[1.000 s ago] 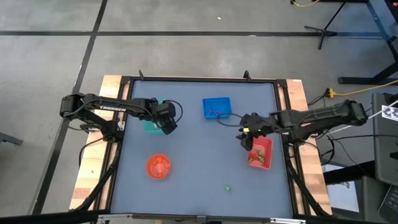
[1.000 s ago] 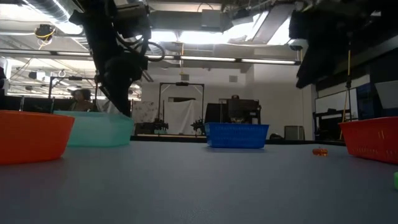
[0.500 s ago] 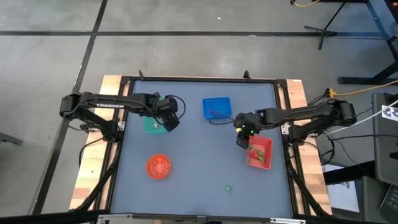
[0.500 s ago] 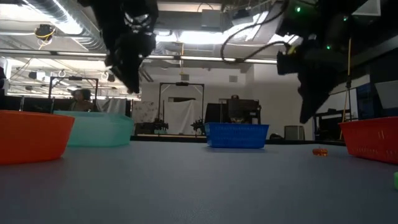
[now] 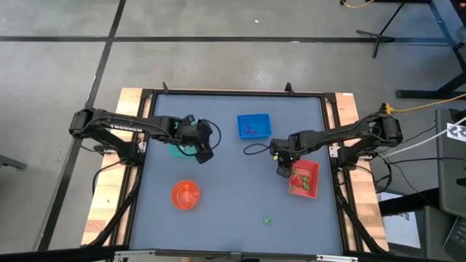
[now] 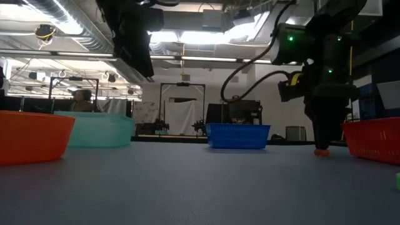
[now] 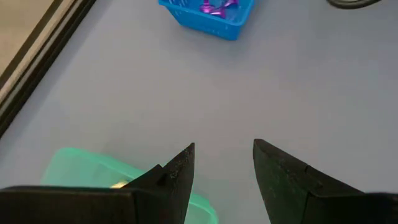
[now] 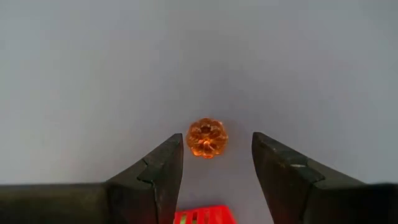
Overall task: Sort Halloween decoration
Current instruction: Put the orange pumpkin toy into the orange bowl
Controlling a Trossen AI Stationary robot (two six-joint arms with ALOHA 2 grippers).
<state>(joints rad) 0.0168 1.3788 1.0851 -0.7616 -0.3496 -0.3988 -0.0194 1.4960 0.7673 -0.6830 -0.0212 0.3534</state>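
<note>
Orange pumpkin (image 8: pixel 207 137) lies on the tabletop (image 5: pixel 226 189) just beside the red tray (image 5: pixel 309 177), framed between the spread fingers of the right end effector (image 8: pixel 214 163), not yet gripped. Best to keep it centred, drop straight down, then close gently. Its arm reaches inward, wrist pointing down. Left end effector (image 7: pixel 222 163), released and empty, hovers beside the teal tray (image 7: pixel 74 168).

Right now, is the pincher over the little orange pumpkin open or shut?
Open. The right gripper has a clear gap between its two fingers, and the orange pumpkin trinket sits on the table in that gap, not pinched.
</note>
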